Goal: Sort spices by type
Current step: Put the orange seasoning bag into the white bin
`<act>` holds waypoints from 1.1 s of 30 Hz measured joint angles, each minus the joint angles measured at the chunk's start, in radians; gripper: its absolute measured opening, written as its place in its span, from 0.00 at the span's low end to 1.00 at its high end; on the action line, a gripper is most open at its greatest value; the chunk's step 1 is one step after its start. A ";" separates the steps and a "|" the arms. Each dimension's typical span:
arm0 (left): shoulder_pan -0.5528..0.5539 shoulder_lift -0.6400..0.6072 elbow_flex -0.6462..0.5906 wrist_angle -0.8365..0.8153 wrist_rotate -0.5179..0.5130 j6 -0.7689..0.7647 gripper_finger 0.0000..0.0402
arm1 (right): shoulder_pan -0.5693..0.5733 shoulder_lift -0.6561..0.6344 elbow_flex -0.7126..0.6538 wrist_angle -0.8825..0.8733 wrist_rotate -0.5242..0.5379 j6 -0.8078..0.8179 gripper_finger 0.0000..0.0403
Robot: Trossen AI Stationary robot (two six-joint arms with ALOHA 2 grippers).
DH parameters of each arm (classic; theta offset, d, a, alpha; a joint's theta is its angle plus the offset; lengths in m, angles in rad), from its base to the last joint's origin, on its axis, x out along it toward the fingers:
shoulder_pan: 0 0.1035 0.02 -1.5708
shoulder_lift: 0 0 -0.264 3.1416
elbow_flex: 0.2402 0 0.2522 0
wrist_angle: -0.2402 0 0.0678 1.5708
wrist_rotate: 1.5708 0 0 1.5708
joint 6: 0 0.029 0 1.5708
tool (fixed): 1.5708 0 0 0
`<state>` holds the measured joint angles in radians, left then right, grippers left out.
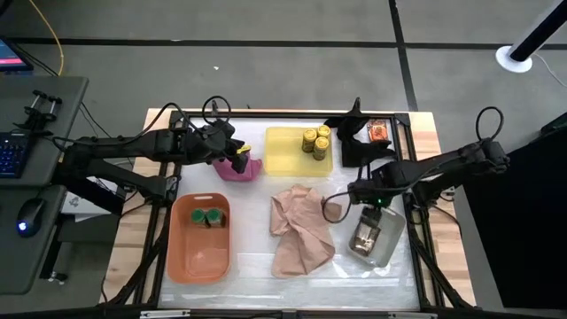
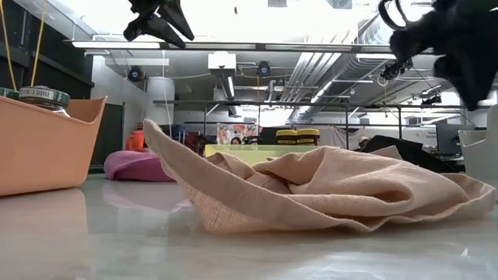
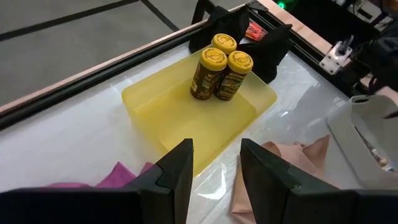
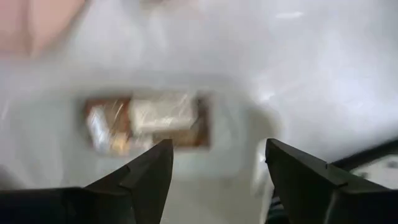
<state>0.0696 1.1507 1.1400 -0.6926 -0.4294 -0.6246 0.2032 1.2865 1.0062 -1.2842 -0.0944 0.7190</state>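
From above, my right pincer (image 1: 370, 200) hangs over the far end of the grey tray (image 1: 390, 244), at the surface's right side. A brown packet (image 1: 364, 237) lies in the tray, just nearward of my tips.

Low view: both arms show only at the top; nothing useful on the tray.

Left wrist: left pincer (image 3: 214, 168) part-spread, empty, over the pink cloth (image 3: 121, 175), facing the yellow-lid jars (image 3: 222, 67) in the yellow tray (image 3: 166, 106).

Right wrist: jaws spread, released; the packet (image 4: 148, 122) lies crosswise beyond them. Right arm is nearer.
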 joint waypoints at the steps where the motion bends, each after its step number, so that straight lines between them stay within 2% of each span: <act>1: 0.000 0.000 0.000 0.000 0.001 -0.015 0.30 | -0.015 0.000 0.012 -0.006 0.049 0.032 0.63; 5: 0.000 0.000 0.000 0.000 0.015 -0.054 0.30 | -0.124 0.000 0.067 -0.002 0.240 0.160 0.63; 8: 0.000 0.000 0.000 0.001 0.033 -0.055 0.30 | -0.262 0.000 0.103 -0.001 0.368 0.218 0.63; 12: 0.000 0.000 0.000 0.001 0.063 -0.056 0.30 | -0.494 0.000 0.121 0.025 0.481 0.218 0.63; 15: 0.000 0.000 0.000 0.001 0.093 -0.075 0.30 | -0.671 0.001 0.120 0.066 0.523 0.215 0.63; 20: -0.009 0.000 0.000 0.011 0.132 -0.098 0.30 | -0.910 0.008 0.119 0.200 0.512 0.176 0.63; 24: -0.021 0.002 0.000 0.038 0.130 -0.082 0.30 | -1.038 0.053 0.119 0.235 0.477 0.146 0.63; 29: -0.016 0.010 0.000 0.114 0.119 -0.092 0.30 | -1.171 0.188 0.119 0.351 0.394 -0.010 0.63; 33: -0.010 0.013 0.000 0.148 0.080 -0.179 0.30 | -1.263 0.327 0.134 0.404 0.298 -0.193 0.63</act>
<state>0.0597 1.1642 1.1400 -0.5446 -0.3494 -0.8036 -1.0593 1.6133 1.1406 -0.8805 0.2036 0.5257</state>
